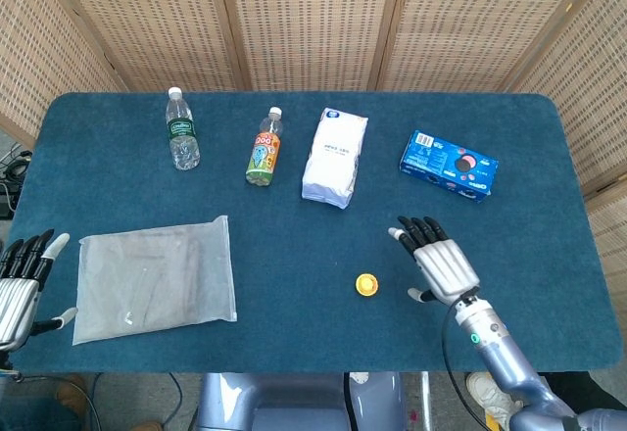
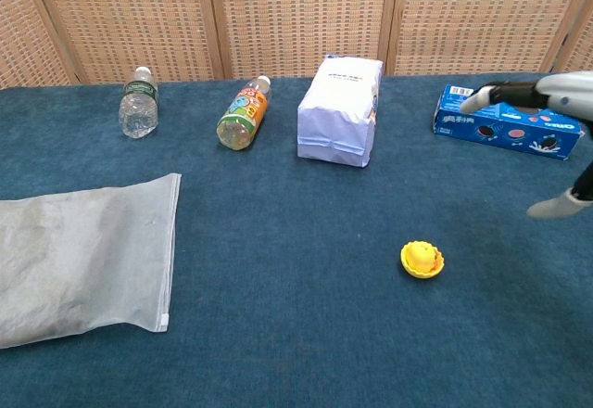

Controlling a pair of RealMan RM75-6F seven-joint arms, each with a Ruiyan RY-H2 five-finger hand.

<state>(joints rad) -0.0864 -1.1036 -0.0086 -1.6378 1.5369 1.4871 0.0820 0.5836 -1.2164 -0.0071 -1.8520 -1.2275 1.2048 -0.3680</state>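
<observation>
A small yellow cup-shaped object (image 1: 366,284) (image 2: 422,260) lies alone on the blue table. My right hand (image 1: 438,262) (image 2: 547,111) hovers to its right, palm down with fingers spread, holding nothing and clear of the object. My left hand (image 1: 22,279) sits at the table's left edge, fingers apart and empty, beside a clear zip bag (image 1: 155,276) (image 2: 79,255).
Along the back stand a water bottle (image 1: 181,129) (image 2: 138,104), a lying orange-label bottle (image 1: 264,149) (image 2: 243,114), a white packet (image 1: 335,156) (image 2: 341,109) and a blue cookie box (image 1: 449,165) (image 2: 508,123). Wicker screens close off the rear.
</observation>
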